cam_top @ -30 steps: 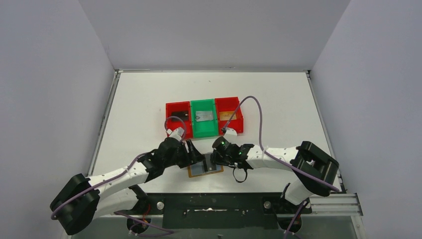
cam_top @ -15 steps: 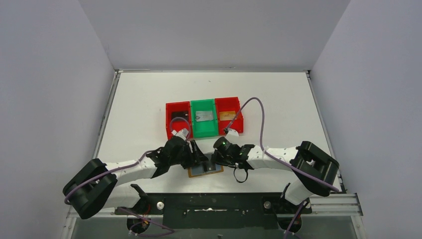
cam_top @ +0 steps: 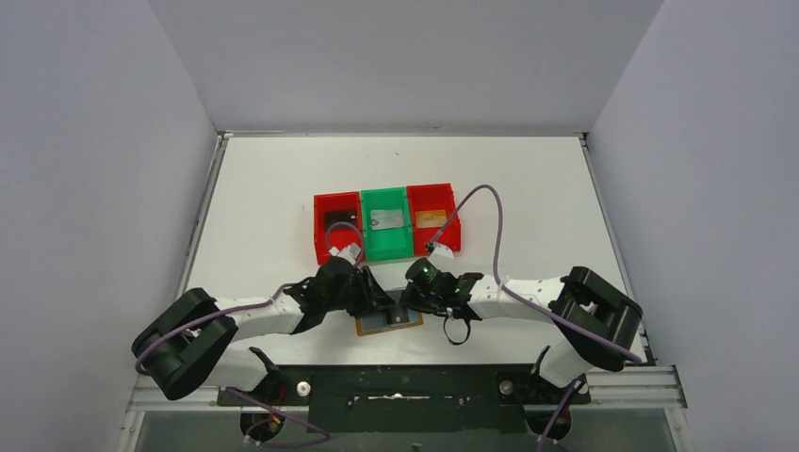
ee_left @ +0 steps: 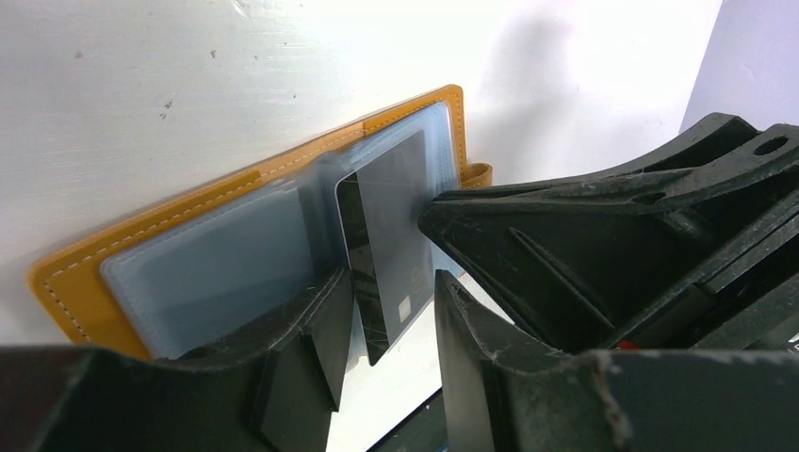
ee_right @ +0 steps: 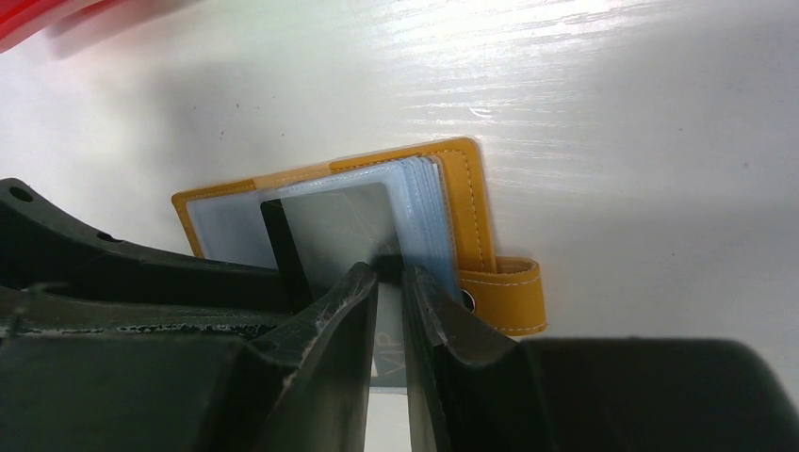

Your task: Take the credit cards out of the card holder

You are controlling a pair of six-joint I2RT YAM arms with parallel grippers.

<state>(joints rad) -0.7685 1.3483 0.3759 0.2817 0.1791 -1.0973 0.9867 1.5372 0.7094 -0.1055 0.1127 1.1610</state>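
The tan card holder lies open near the table's front edge, showing its blue-grey sleeves. Its snap tab points right. A dark card sticks a little out of a sleeve toward the left, raised off the table. It also shows in the right wrist view. My left gripper is open, with one finger on each side of this card. My right gripper is pinched nearly shut on the sleeve at the card's right edge. From above, both grippers meet over the holder.
Three bins stand in a row behind the holder. The left red bin holds a black card. The green bin holds a silver-grey card. The right red bin holds an orange-brown card. The table's dark front edge is close by.
My left arm has reached further right and forward, bringing its gripper over the holder and around the card. The right arm and the holder have hardly moved.
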